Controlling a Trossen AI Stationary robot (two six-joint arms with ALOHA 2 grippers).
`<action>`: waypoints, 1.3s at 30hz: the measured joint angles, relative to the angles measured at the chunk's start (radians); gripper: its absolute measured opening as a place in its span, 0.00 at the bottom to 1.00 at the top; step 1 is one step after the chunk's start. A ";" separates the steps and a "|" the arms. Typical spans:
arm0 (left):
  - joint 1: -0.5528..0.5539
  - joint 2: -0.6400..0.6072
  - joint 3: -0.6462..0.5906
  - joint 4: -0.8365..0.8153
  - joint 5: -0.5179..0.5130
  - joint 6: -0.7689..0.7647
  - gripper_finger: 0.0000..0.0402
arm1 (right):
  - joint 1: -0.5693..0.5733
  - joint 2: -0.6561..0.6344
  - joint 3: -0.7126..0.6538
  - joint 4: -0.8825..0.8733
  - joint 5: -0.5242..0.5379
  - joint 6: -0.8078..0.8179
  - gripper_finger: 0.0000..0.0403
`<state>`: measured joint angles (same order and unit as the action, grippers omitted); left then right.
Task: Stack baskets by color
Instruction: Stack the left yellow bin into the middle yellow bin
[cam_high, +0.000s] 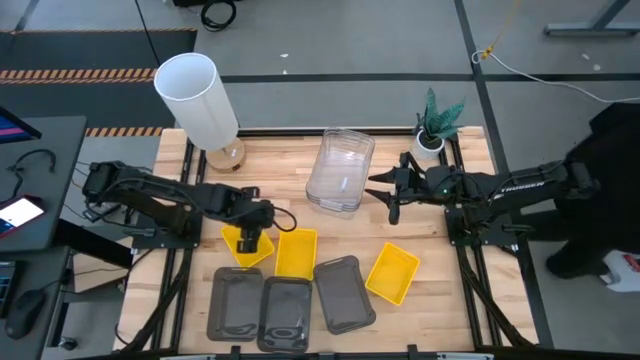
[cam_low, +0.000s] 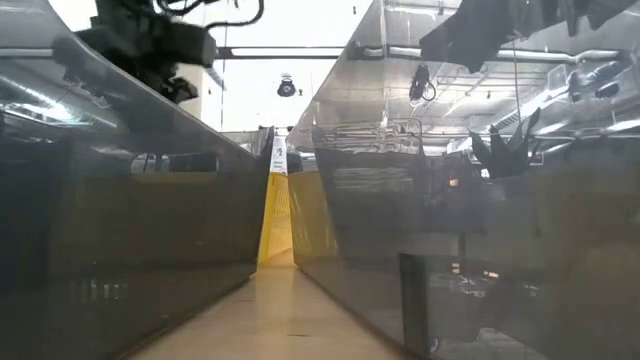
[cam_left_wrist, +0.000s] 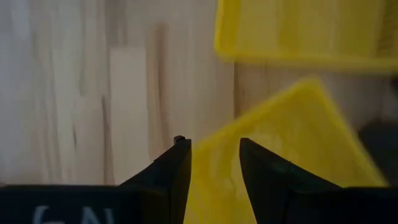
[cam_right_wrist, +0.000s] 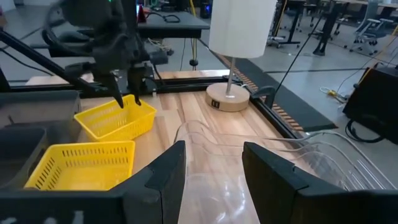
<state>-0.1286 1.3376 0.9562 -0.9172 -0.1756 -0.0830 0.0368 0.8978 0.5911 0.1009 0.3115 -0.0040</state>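
Three yellow baskets lie on the wooden table: one at left (cam_high: 238, 250), one beside it (cam_high: 296, 252), and one farther right (cam_high: 392, 272). Three dark grey baskets (cam_high: 285, 312) lie side by side along the near edge. Clear baskets (cam_high: 340, 168) are nested in a stack at the far middle. My left gripper (cam_high: 252, 238) points down over the left yellow basket (cam_left_wrist: 286, 137), open, with its fingers astride the rim near a corner. I see no touch. My right gripper (cam_high: 386, 190) is open and level, just right of the clear stack (cam_right_wrist: 280, 155).
A tall white cylinder (cam_high: 197, 95) on a wooden foot stands at the far left. A small potted plant (cam_high: 435, 125) stands at the far right. A person in dark clothes (cam_high: 610, 190) is beyond the table's right edge. Bare wood shows between the clear stack and the yellow baskets.
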 joint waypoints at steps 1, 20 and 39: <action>0.006 0.005 -0.004 0.001 0.001 0.019 0.35 | 0.000 0.000 0.000 0.000 0.000 -0.001 0.41; 0.021 0.112 -0.045 0.041 0.000 0.414 0.35 | -0.002 0.004 0.000 0.041 0.000 -0.026 0.41; 0.033 0.235 -0.045 0.039 -0.014 0.511 0.12 | -0.008 0.018 0.000 0.056 0.000 -0.033 0.41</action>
<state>-0.0960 1.5723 0.9108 -0.8784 -0.1898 0.4279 0.0284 0.9161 0.5907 0.1572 0.3115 -0.0368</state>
